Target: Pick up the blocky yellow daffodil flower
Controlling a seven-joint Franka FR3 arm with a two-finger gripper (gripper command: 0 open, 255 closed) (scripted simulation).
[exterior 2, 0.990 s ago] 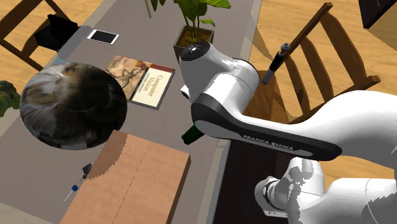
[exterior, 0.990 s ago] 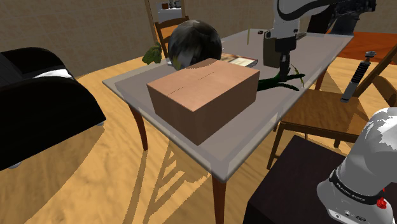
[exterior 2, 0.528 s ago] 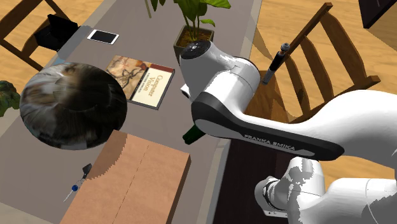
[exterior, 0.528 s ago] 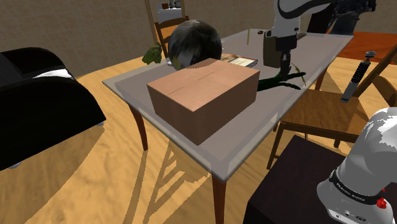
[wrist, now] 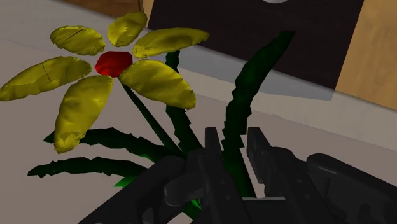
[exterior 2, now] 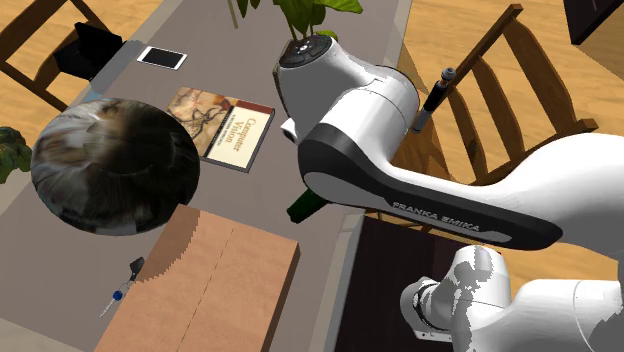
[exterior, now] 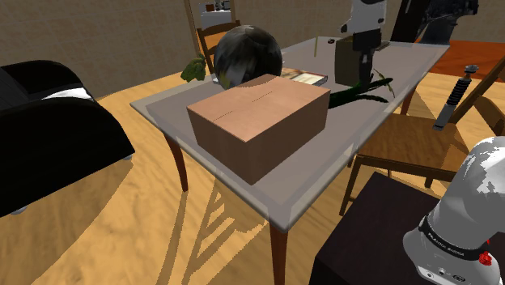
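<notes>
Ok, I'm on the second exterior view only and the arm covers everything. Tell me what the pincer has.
Observer: In the wrist view the pincer is shut on a green stem of the daffodil.
Operator: Describe the bloom.
Observer: Six yellow petals around a red centre, lying beyond the fingertips.
Operator: Now place the pincer against the box.
Observer: In the shoulder view it points straight down over the table, past the far corner of the cardboard box, with green leaves spreading below it.
</notes>
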